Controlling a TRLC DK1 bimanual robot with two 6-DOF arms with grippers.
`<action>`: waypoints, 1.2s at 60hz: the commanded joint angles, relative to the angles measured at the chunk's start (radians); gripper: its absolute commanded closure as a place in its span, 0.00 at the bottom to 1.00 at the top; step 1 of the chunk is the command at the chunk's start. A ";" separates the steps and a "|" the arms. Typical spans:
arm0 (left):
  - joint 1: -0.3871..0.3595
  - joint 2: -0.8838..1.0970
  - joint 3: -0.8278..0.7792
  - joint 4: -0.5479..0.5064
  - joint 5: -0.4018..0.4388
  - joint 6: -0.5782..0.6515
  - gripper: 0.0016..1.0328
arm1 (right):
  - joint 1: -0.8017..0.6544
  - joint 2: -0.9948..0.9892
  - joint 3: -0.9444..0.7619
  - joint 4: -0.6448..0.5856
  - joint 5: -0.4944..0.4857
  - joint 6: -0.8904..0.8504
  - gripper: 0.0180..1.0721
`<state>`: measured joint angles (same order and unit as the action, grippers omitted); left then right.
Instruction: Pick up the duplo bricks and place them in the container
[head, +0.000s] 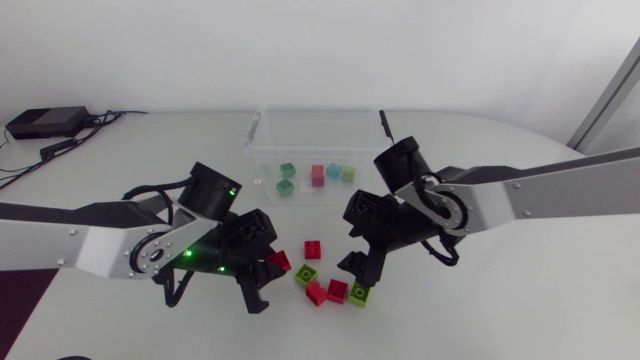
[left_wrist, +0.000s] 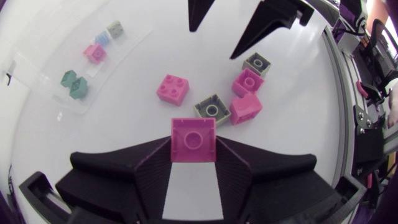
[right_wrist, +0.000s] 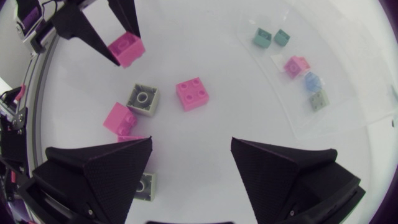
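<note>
While the left gripper (head: 270, 268) was clamped on a red brick (head: 279, 261) in the head view, the clear container (head: 262, 140) stood well apart from it at the table's far side, with several small bricks inside. The carry would go best, I judged, as a lift clear of the rim before swinging across, letting go only once the brick was over the opening. The right gripper (head: 360, 272) hung spread over the loose bricks (head: 337, 290), three red and two green, close to the left one, so each arm would need to keep out of the other's path. From the left wrist, the brick (left_wrist: 193, 140) sat squarely between both fingers, held by its flat sides. Its square face showed a single ring, and the hold looked secure. From the right wrist, the jaws stood wide with nothing between them. A four-stud brick (right_wrist: 192, 93) lay ahead of them, and the container (right_wrist: 348, 81) lay further off to one side.
</note>
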<state>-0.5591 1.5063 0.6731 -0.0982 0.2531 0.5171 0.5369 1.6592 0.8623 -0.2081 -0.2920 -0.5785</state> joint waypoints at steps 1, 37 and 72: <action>0.022 -0.047 -0.012 -0.015 0.000 -0.011 0.73 | 0.009 0.068 0.057 0.012 -0.009 -0.043 0.13; 0.159 -0.218 0.166 0.006 0.003 -0.108 0.73 | 0.064 0.294 0.305 -0.125 -0.006 -0.139 0.14; 0.194 -0.224 0.227 0.034 0.012 -0.143 0.73 | 0.101 0.447 0.544 -0.445 0.013 -0.221 0.48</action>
<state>-0.3740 1.2984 0.8570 -0.0612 0.2546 0.3916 0.6331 2.0571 1.3823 -0.6197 -0.2840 -0.7662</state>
